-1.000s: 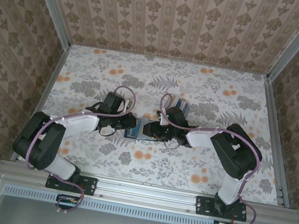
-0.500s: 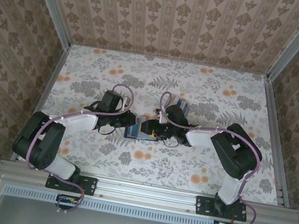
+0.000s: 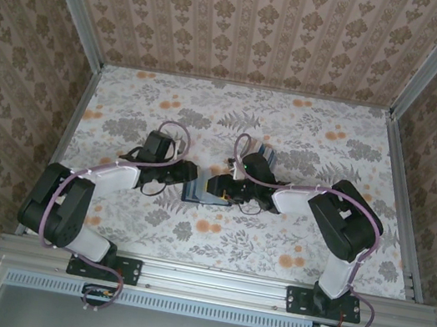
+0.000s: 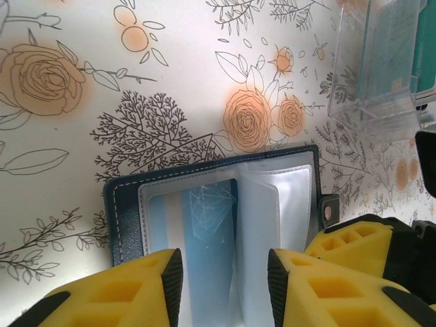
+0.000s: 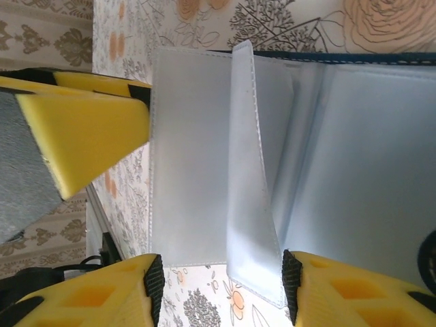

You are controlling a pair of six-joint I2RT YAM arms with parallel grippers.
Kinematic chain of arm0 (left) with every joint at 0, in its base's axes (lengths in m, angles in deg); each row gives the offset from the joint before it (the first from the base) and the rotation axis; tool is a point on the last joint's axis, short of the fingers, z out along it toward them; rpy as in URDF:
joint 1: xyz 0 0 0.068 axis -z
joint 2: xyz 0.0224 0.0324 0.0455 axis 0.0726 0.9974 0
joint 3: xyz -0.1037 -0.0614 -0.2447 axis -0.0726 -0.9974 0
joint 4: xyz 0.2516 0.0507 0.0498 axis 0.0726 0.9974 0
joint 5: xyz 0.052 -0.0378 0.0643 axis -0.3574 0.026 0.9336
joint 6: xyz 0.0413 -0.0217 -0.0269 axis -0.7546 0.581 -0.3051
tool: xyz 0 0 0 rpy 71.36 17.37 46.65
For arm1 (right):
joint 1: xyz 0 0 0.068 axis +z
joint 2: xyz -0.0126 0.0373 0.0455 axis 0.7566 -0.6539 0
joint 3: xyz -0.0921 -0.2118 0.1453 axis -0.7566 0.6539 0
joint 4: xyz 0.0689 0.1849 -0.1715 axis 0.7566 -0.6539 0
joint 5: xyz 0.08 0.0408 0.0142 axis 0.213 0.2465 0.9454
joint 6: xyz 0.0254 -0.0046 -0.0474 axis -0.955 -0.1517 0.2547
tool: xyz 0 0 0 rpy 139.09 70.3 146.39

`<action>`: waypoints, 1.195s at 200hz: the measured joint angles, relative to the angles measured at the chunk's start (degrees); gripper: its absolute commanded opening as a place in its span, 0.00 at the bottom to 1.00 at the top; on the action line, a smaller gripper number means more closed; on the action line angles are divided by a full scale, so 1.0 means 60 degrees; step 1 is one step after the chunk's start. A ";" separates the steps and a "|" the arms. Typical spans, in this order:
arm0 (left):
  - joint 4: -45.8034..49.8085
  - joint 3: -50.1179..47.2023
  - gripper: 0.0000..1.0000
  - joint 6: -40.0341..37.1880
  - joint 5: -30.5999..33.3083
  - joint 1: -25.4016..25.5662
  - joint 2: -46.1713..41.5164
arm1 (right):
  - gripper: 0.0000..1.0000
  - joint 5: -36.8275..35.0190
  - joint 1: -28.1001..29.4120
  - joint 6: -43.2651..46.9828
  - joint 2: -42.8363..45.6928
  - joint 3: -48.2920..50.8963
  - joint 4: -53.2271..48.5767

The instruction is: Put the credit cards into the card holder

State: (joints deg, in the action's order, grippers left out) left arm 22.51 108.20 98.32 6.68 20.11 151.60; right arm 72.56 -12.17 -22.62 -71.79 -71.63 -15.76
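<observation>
Status: card holder point(image 3: 199, 191) lies open, pockets up, near the centre of the table point(image 3: 332, 141). The left gripper point(image 3: 191, 177) stands over it from 9 o'clock and the right gripper point(image 3: 216, 187) from 3 o'clock, their fingers close together.

Left gripper: jaws spread, straddling the pocket that shows a blue card point(image 4: 204, 218) behind clear plastic. Nothing appears pinched. The fingers hide the card's lower end, so how far it is seated cannot be told.

Right gripper: jaws spread, with a loose sleeve leaf point(image 5: 252, 170) standing on edge between them. It nears one pad but does not appear clamped.

Remaining stock: a teal card point(image 4: 426, 48) sits in a clear stand point(image 4: 371, 75) at 1 o'clock of the holder, just behind the right arm.

Hazards, as judged:
1. Fingers of the two grippers are near enough to strike each other if either one shifts sideways.
2. Closing the right jaws on the upright leaf and pulling could drag the light holder, or fold it shut.
3. If the blue card is only partly in, any tug on the plastic could work it out of the pocket.
4. A reach back to 1 o'clock could knock the stand and spill its cards.
</observation>
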 measured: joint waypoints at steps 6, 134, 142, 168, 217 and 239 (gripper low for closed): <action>-0.0007 0.0000 0.40 0.0000 -0.0015 0.0000 0.0004 | 0.52 -0.0022 0.0000 0.0011 -0.0004 0.0000 -0.0047; -0.0073 0.0510 0.42 -0.0171 -0.0517 0.0703 0.0827 | 0.56 -0.0335 -0.0018 0.0229 -0.0058 -0.0113 -0.0641; 0.0004 0.0572 0.43 -0.0229 -0.0423 0.0729 0.0827 | 0.56 -0.0426 -0.0033 0.0255 -0.0004 -0.0113 -0.0754; 0.0364 0.0707 0.46 -0.0372 -0.0036 0.0947 0.0823 | 0.56 -0.0634 -0.0073 0.0419 0.0120 -0.0113 -0.1089; 0.0758 0.0903 0.54 -0.0517 0.0397 0.1082 0.0823 | 0.57 -0.0678 -0.0080 0.0495 0.0164 -0.0113 -0.1246; 0.0798 0.0907 0.66 -0.0506 0.0506 0.1082 0.0823 | 0.55 -0.0707 -0.0087 0.0492 0.0168 -0.0120 -0.1297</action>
State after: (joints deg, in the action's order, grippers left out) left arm 27.29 113.64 95.28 9.71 26.60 156.54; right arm 68.32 -12.70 -19.67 -70.78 -72.35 -23.55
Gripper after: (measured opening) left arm 0.579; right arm 0.570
